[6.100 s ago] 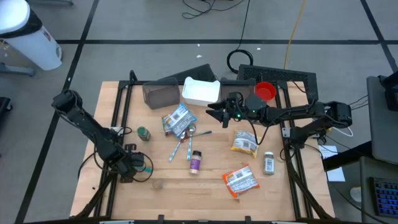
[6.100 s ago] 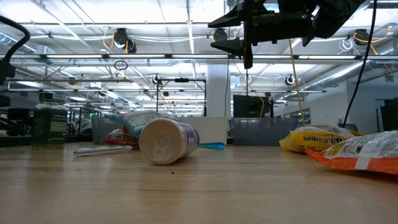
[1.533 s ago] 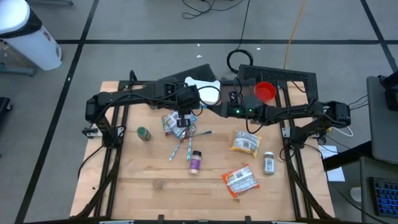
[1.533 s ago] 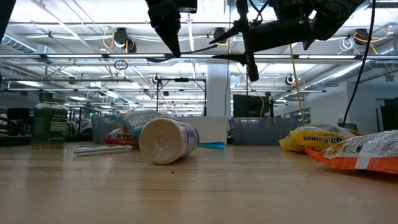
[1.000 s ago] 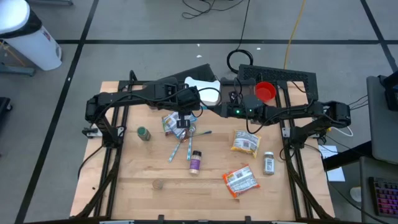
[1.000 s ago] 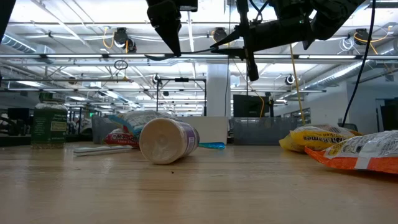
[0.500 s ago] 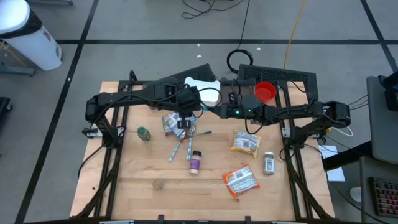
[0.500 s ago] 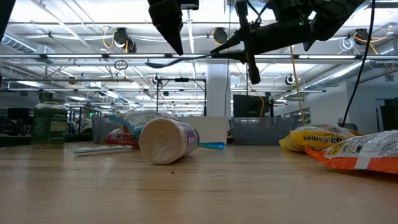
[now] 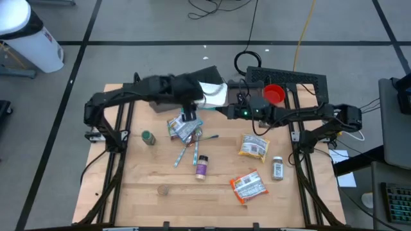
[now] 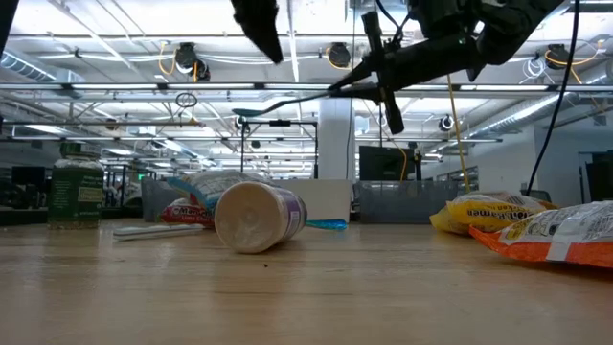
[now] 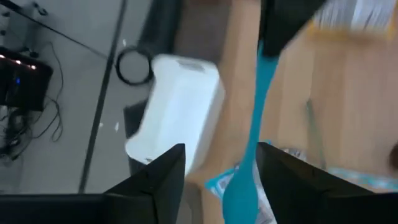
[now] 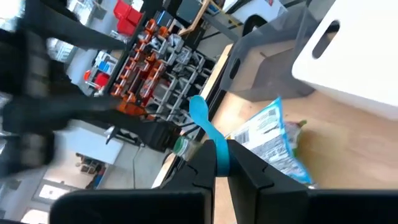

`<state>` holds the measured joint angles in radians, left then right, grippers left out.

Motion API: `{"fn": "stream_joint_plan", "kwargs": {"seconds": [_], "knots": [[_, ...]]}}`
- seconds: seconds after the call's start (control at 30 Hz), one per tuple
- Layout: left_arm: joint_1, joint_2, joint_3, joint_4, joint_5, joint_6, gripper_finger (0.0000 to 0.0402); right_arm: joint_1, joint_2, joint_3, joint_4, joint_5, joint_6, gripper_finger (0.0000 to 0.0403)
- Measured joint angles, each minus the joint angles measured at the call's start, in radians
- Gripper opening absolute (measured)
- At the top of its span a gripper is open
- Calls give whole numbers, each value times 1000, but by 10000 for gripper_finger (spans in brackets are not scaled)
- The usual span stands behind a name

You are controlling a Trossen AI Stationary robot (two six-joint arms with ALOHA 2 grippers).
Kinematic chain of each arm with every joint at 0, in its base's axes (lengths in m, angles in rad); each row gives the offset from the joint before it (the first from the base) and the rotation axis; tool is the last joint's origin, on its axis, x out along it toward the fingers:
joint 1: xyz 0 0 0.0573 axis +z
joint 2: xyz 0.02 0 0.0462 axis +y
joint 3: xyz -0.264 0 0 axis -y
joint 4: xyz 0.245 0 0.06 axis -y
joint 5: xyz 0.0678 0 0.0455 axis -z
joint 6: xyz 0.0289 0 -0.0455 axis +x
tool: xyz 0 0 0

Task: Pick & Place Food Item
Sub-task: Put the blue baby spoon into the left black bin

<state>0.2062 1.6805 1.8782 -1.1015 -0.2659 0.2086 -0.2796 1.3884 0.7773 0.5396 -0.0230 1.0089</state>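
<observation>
I have the right gripper [image 12: 216, 163] clamped on a blue spoon [image 12: 205, 124], raised above the table [image 9: 160, 212] near its far edge, beside the white tray [image 9: 215, 96]. My left gripper [image 9: 188, 115], jaws apart and empty, hangs over a snack bag [image 9: 183, 127]. I judge the hand-over done; the spoon needs placing next. Bag print is unreadable.

Left gripper [image 9: 188, 116] raised mid-table, fingers parted, right gripper [image 12: 221, 163] clamped, arms meeting

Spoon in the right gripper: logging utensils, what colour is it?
Blue; the spoon shows best in the right wrist view, clamped in the right gripper.
</observation>
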Motion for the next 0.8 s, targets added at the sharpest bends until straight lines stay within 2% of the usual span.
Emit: {"fn": "stream_joint_plan", "kwargs": {"seconds": [0.17, 0.33, 0.43, 0.57, 0.8], "knots": [[86, -73, 94, 27, 124, -105, 215, -48, -14, 0, 11, -31, -8, 11], [198, -166, 52, 74, 271, -192, 208, -86, -84, 0, 3, -32, -61, 11], [256, -223, -33, 107, 330, -225, 204, -112, -149, 0, -13, -29, -99, 11], [307, -312, -215, 273, 431, -302, 204, -144, -250, 1, -58, -20, -147, 11], [326, -415, -540, 648, 561, -474, 200, -182, -448, 1, -159, 85, -246, 11]]}}
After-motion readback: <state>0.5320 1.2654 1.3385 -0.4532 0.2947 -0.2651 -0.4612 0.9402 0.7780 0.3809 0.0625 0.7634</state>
